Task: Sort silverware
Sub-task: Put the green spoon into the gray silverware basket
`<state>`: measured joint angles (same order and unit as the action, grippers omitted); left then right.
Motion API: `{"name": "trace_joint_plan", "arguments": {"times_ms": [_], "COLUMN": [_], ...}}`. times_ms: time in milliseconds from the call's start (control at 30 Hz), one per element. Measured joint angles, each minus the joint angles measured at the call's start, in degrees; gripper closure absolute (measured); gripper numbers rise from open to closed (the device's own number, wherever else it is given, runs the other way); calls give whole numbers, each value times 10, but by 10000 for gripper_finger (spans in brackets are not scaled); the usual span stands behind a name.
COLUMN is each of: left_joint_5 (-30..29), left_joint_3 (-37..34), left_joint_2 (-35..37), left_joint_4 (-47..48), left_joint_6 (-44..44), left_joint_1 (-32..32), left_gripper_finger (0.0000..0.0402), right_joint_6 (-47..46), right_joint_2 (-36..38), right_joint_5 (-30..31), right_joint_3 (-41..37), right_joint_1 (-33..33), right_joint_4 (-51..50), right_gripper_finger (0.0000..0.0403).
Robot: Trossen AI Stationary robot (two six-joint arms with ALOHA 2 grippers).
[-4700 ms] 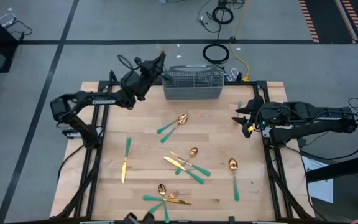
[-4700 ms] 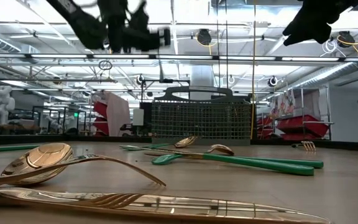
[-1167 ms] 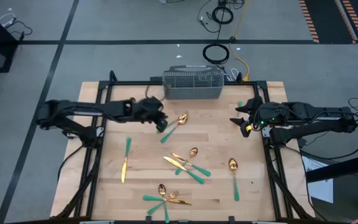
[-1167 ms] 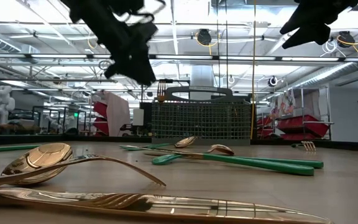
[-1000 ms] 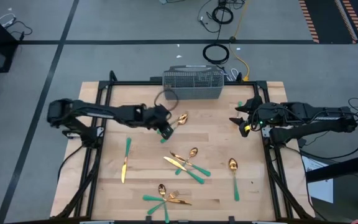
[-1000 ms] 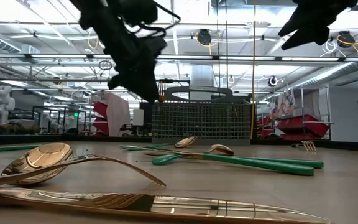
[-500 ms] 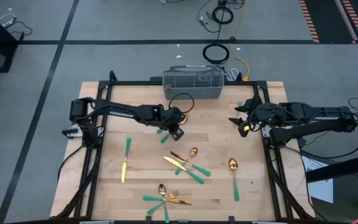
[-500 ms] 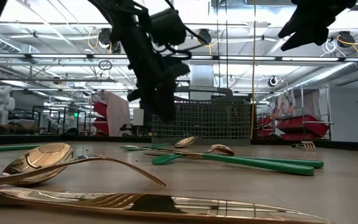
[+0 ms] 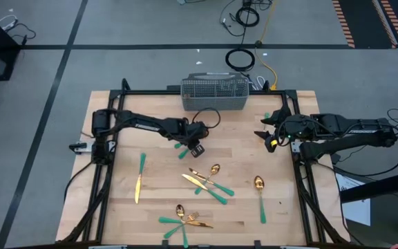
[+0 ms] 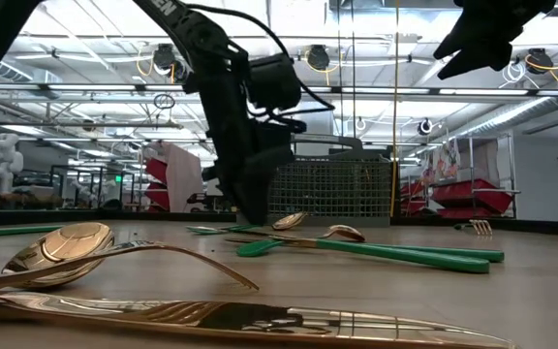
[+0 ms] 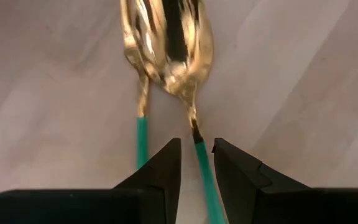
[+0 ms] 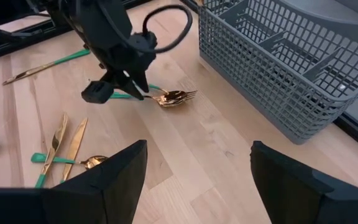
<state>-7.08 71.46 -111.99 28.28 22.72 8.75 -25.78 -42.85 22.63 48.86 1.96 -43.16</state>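
The silverware lies scattered on the wooden table. A gold spoon and fork with teal handles (image 11: 179,56) lie side by side near the grey caddy (image 9: 214,93). My left gripper (image 9: 194,140) points down over this pair, open by a narrow gap. Its fingers (image 11: 166,168) stand on either side of one teal handle (image 11: 202,177), just behind the gold head, without touching it. The right wrist view shows the same gripper (image 12: 124,84) above the pair (image 12: 169,97). My right gripper (image 9: 267,135) hovers open by the table's right edge, its fingers (image 12: 123,174) wide apart.
More gold-and-teal pieces lie about: a knife (image 9: 139,178) toward the left, a crossed group (image 9: 207,182) in the middle, a spoon (image 9: 260,195) toward the right and a pile (image 9: 182,220) at the near edge. The caddy (image 12: 278,62) stands at the far edge.
My left gripper has moved toward the table's near edge and come down from above the table onto the spoon and fork pair near the caddy. The silverware has stayed where it was.
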Motion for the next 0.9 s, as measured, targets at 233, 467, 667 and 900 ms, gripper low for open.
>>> {"name": "trace_joint_plan", "arguments": {"times_ms": [233, 467, 667, 900], "left_joint_5": [18, 27, 50, 29], "left_joint_3": [2, 2, 0, 33], "left_joint_2": [-25, -28, -10, 39], "left_joint_4": [-15, -23, -24, -51], "left_joint_6": [-6, -6, 10, 10], "left_joint_1": [0, 0, -3, -4], "left_gripper_finger": [310, 389, 394, 401], "right_joint_6": [-1, -1, -1, 1], "right_joint_2": [0, 0, 0, 0], "right_joint_5": [0, 0, 0, 1], "right_joint_3": [0, 0, 0, 0], "right_joint_1": [0, 0, 0, 0], "right_joint_4": [0, 0, 0, 0], "right_gripper_finger": [131, 131, 131, 131]}}
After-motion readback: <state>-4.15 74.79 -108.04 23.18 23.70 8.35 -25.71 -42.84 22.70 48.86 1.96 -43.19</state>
